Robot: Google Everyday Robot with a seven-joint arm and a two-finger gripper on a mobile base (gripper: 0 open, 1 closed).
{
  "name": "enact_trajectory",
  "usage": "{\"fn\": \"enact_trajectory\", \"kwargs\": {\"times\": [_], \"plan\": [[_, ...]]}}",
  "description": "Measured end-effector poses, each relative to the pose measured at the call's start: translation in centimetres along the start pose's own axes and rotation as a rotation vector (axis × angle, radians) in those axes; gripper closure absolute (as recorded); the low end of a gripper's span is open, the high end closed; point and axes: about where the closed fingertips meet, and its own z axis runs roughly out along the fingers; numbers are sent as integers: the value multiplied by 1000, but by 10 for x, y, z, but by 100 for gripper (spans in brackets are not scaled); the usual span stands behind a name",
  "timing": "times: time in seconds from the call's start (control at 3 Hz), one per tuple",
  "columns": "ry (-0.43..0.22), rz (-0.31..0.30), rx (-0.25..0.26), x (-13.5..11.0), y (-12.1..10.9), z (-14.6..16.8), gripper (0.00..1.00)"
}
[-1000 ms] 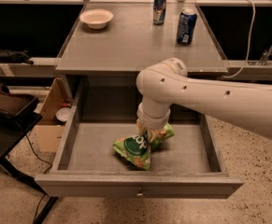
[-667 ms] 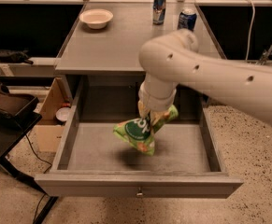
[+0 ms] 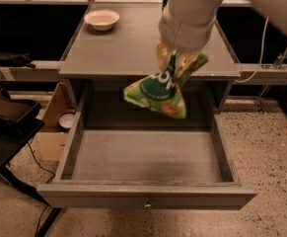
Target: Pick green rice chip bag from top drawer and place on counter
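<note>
Speckled floor, grey cabinet w/ top drawer (image 3: 74,147) open toward near side. Gripper (image 3: 175,59) is over the open drawer, in front of the counter, fingers pinched on upper end of green rice chip bag (image 3: 158,90). Bag hangs below & slightly left of it, long axis slanting down-left, over drawer rather than counter. Free counter lies farther back; bowl (image 3: 102,19) far left, well apart.

One green rice chip bag (image 3: 158,90), one bowl (image 3: 102,19), one top drawer (image 3: 148,196), one counter (image 3: 118,48), one gripper (image 3: 175,63) above bag.
</note>
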Motion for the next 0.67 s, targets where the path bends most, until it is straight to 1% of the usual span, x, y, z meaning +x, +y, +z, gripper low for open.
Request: {"fn": "enact_trajectory", "kwargs": {"times": [0.33,0.67], "plan": [[17,-88,-31,24,-23,-40,100],[35,-201,4,45,-83,-52,100]]}}
